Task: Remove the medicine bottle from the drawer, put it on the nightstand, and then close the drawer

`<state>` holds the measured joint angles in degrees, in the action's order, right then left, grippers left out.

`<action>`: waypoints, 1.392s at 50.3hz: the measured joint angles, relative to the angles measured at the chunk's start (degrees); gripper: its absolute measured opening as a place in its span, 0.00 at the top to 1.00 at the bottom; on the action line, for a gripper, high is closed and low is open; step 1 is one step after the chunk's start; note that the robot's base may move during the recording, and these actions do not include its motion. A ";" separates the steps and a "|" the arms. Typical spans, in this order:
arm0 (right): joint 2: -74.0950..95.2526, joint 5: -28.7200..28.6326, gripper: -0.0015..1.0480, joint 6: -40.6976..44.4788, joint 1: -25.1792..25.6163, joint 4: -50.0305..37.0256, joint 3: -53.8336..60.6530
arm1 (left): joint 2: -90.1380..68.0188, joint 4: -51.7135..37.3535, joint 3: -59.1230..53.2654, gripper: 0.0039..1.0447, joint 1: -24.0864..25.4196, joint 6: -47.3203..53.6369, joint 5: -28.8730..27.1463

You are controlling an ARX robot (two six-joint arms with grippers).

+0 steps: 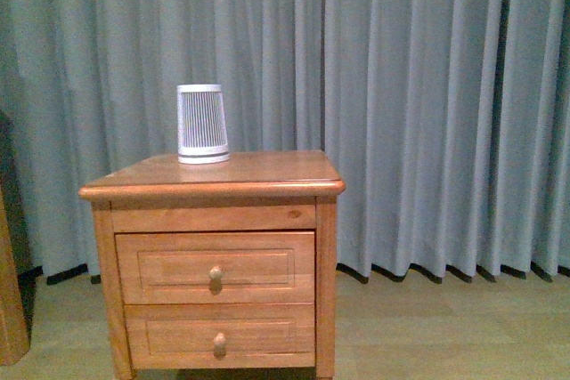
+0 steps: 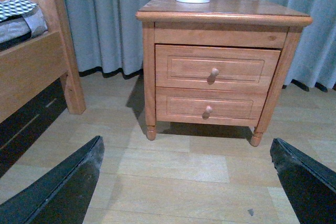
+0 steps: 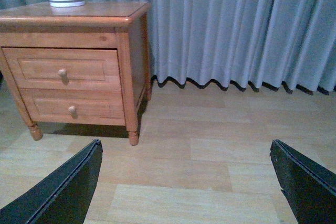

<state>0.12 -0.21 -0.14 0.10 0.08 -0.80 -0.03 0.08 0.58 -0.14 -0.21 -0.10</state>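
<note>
The nightstand stands before me, orange-brown, with two knobbed drawers. Its upper drawer is shut, with a round wooden knob. The nightstand also shows in the left wrist view and the right wrist view. The medicine bottle is hidden. My left gripper is open and empty, low over the floor, well short of the nightstand. My right gripper is open and empty over the floor, to the right of the nightstand. Neither arm shows in the front view.
A white ribbed cone-shaped device stands on the nightstand top at the back left. The lower drawer is shut. Grey curtains hang behind. A taller wooden furniture frame stands to the left. The floor is pale wood.
</note>
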 joint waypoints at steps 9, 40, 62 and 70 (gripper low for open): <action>0.00 0.00 0.06 0.00 0.00 0.00 0.00 | 0.00 0.00 0.00 0.06 0.00 0.00 0.00; 0.00 0.00 0.06 0.00 0.00 0.00 0.00 | 0.00 0.00 0.00 0.06 0.00 -0.02 0.00; 0.00 0.00 0.06 0.00 0.00 0.00 0.00 | 0.00 0.00 0.00 0.06 0.00 0.00 0.00; 0.00 0.00 0.06 0.00 0.00 0.00 0.00 | 0.00 0.00 0.00 0.06 0.00 -0.02 0.00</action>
<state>0.12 -0.21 -0.14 0.10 0.08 -0.80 -0.03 0.08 0.58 -0.14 -0.23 -0.10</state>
